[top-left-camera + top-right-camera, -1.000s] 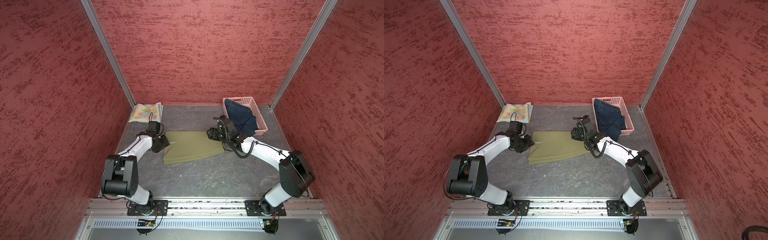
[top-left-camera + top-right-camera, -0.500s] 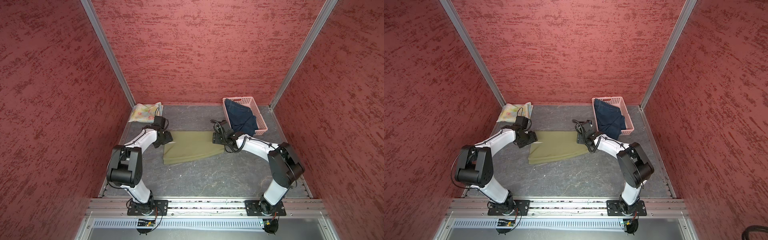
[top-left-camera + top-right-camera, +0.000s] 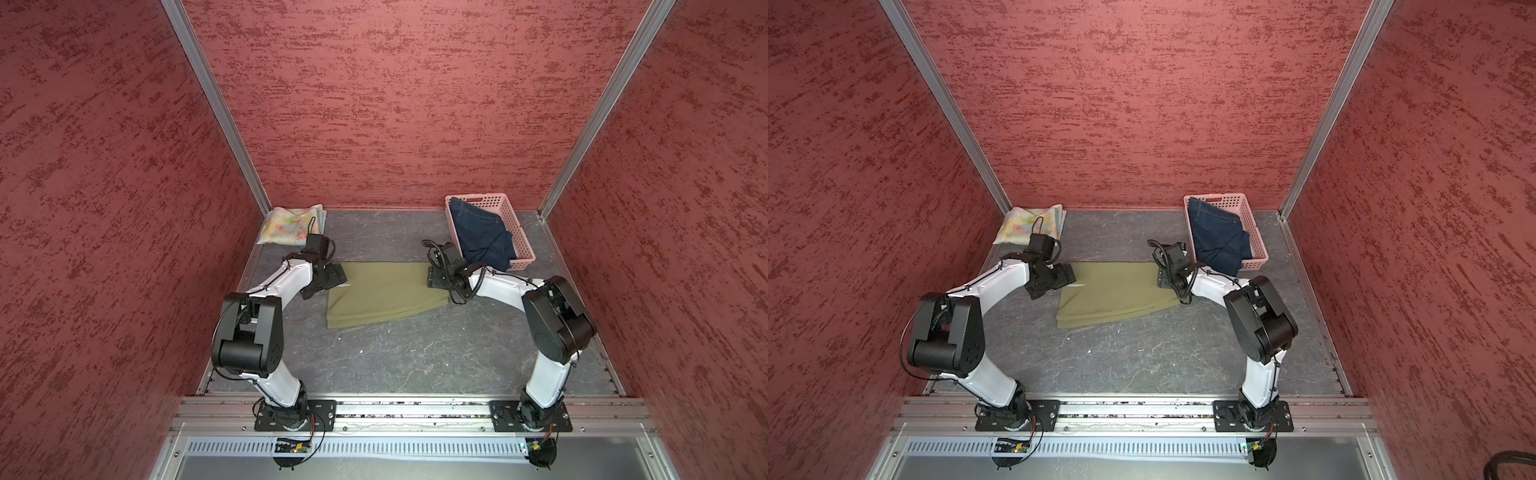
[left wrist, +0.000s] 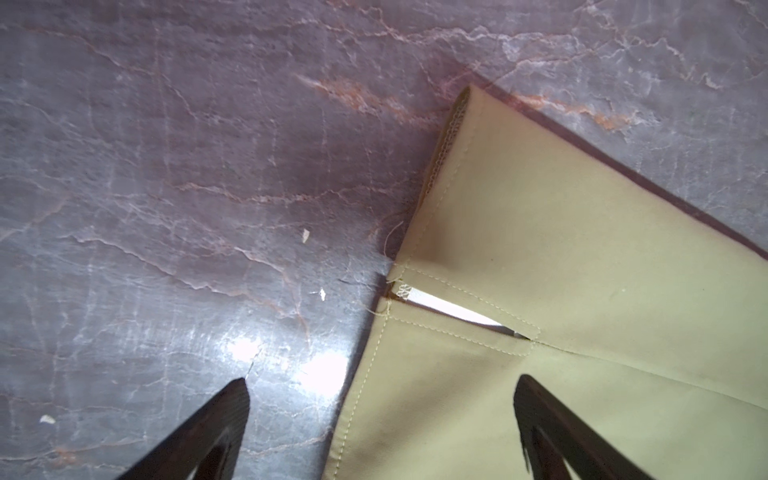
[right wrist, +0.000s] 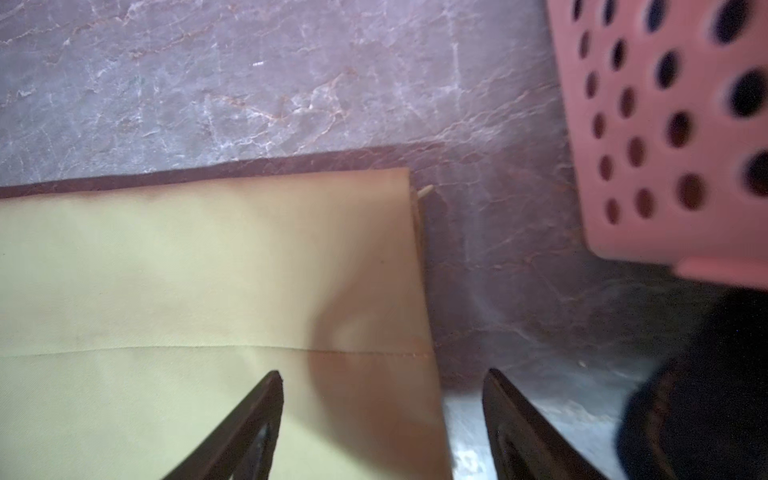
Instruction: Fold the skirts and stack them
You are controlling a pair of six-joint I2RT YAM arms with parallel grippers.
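The olive-green skirt (image 3: 380, 293) (image 3: 1111, 293) lies folded flat mid-table. My left gripper (image 3: 332, 276) (image 3: 1065, 276) hangs low over its left edge, open. In the left wrist view the gripper (image 4: 382, 384) straddles the stitched hem of the skirt (image 4: 561, 249), one finger over bare table and one over cloth, holding nothing. My right gripper (image 3: 436, 276) (image 3: 1165, 278) (image 5: 384, 376) is open over the right edge of the skirt (image 5: 187, 270) in the same way. The floral skirt (image 3: 291, 224) lies folded at the back left. The denim skirt (image 3: 482, 237) fills the basket.
The pink perforated basket (image 3: 476, 198) (image 5: 665, 124) stands at the back right, close beside my right gripper, with denim spilling over its near end. Red walls enclose the grey marbled table (image 3: 395, 357) on three sides. The arm bases sit on the front rail.
My left jaws have spread wider at the skirt's left edge. Both arms have shifted a little and the right one sits lower beside the olive skirt, which lies as before.
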